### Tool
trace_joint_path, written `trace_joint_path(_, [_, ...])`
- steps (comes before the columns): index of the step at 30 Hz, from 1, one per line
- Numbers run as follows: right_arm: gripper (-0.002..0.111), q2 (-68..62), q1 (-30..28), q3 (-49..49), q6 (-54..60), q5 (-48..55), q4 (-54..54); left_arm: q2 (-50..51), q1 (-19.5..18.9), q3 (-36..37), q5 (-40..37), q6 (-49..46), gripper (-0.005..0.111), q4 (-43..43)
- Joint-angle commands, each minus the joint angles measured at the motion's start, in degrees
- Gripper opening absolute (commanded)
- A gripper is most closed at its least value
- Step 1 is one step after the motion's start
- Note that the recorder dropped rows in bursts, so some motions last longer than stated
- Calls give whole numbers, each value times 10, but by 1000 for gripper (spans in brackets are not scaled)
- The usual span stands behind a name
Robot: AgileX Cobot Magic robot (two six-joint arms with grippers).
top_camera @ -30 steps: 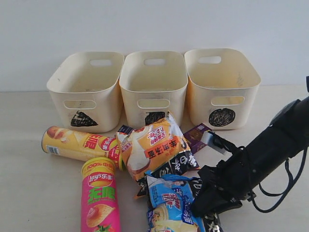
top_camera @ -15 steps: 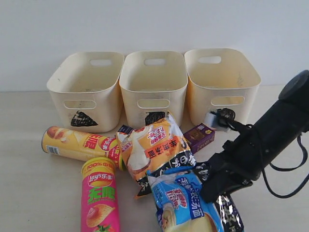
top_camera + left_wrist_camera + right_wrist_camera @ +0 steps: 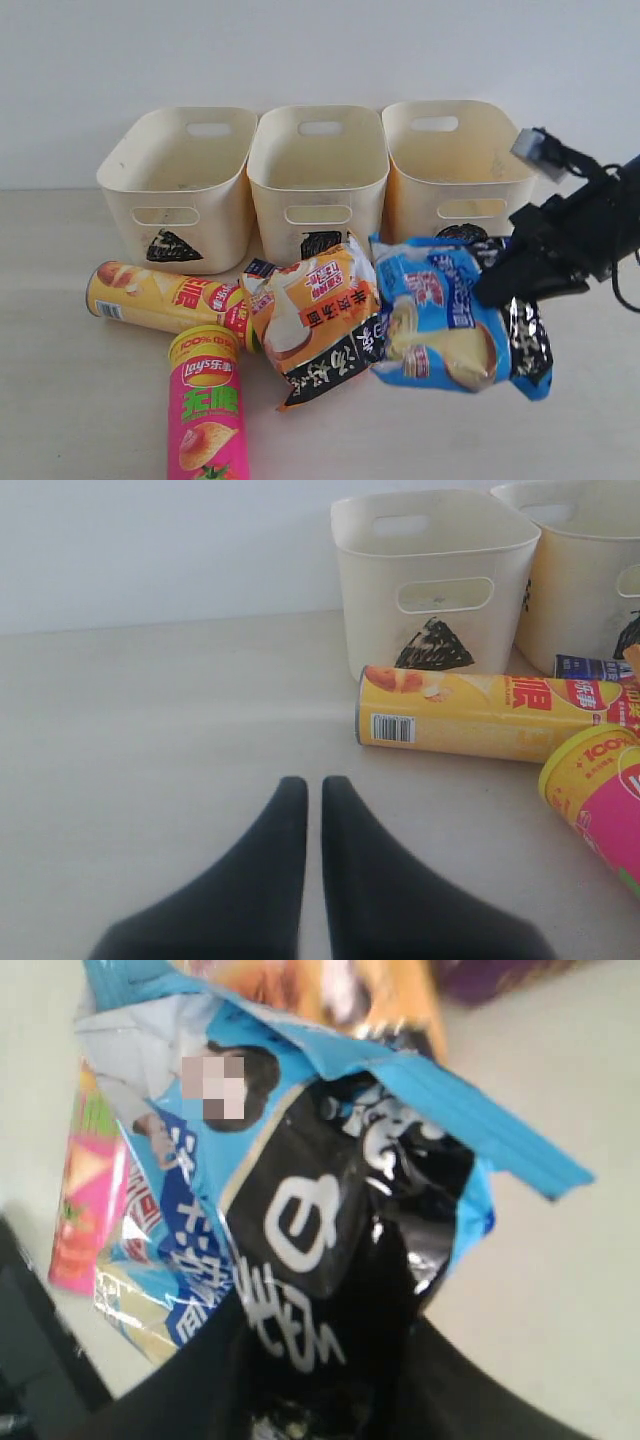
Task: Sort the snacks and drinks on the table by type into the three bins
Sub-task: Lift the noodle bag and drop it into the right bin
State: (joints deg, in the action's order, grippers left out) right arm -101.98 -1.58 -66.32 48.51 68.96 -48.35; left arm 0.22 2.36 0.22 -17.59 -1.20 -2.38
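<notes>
While outside the bins [image 3: 318, 186], blue and black bag [image 3: 432, 318] in right end effector [image 3: 500, 290].

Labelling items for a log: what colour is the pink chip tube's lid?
Yellow, on the pink chip tube; clearest in the exterior view.

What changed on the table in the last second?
The right gripper, shut on the blue bag, has lifted it up and back toward the circle bin. The yellow tube, pink tube and orange bag stayed put.
</notes>
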Motion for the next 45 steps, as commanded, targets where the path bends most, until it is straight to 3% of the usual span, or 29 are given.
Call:
trace_joint_path(1, [0, 9, -7, -77, -26, 10, -11, -2, -1, -2, 7, 3, 4, 2])
trace_joint_path(7, [0, 6, -7, -214, -78, 10, 9, -2, -1, -2, 7, 3, 4, 2])
trace_joint_path(21, [0, -138, -7, -443, -164, -123, 13, -2, -1, -2, 7, 3, 4, 2])
trace_joint_path(37, [1, -237, -6, -471, -119, -231, 28, -2, -1, -2, 7, 3, 4, 2])
trace_joint_path(40, [16, -242, -6, -471, -119, -230, 28, -2, -1, -2, 7, 3, 4, 2])
trace_joint_path(45, [75, -244, -6, -471, -119, -240, 28, -2, -1, -2, 7, 3, 4, 2])
